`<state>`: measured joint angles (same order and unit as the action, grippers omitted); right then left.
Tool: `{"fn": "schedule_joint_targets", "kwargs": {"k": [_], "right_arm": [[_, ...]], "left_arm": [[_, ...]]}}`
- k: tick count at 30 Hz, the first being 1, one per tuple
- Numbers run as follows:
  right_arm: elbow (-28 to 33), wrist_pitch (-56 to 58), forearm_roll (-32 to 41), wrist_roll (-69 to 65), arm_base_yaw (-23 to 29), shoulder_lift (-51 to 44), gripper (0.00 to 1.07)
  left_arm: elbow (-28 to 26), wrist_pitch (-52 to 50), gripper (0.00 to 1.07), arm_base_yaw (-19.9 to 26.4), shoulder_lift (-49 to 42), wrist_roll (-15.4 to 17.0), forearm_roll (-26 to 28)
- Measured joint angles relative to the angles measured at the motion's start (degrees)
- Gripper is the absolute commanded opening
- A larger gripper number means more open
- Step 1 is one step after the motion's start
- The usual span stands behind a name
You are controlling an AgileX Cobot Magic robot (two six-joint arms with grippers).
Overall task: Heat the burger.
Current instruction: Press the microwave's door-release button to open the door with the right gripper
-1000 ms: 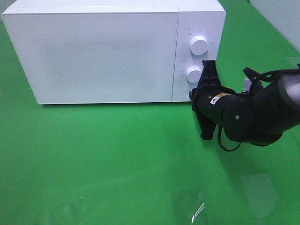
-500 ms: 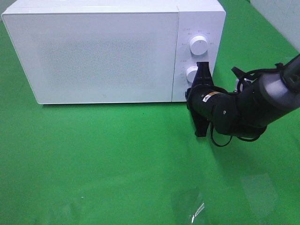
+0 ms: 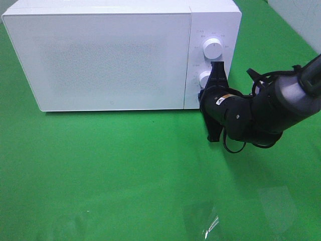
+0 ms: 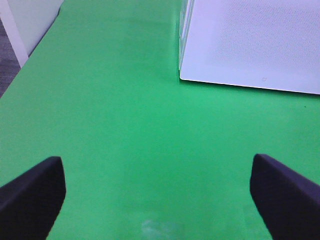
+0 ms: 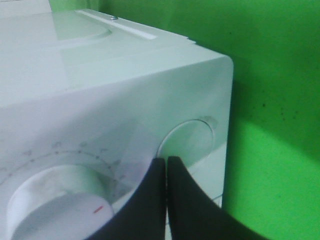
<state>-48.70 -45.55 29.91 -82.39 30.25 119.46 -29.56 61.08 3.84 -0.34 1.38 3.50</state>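
Right gripper [image 5: 166, 161], clenched and empty, points at the flush round white button [image 5: 186, 141] at 6 o'clock of the lower round white dial [image 3: 205, 79]; burger unseen, presumably behind the shut door of the boxy white microwave [image 3: 100, 60]; off-centre pressing risks skidding onto the dial, disturbing its setting.

White microwave [image 3: 123, 55], seemingly speckled door [image 3: 95, 63], green table [image 3: 125, 170].

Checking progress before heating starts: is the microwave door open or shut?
Shut. The microwave door lies flush with the control panel, no gap showing; its inside is hidden.
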Motion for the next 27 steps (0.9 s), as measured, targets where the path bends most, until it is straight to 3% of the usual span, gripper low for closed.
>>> {"fn": "schedule_joint_targets", "kwargs": {"k": [27], "right_arm": [[-0.2,-6.8,2.8,-0.6,0.5,3.3,0.0]], "left_arm": [[0.0,0.0,0.92,0.0,0.0,0.0,0.0]]}}
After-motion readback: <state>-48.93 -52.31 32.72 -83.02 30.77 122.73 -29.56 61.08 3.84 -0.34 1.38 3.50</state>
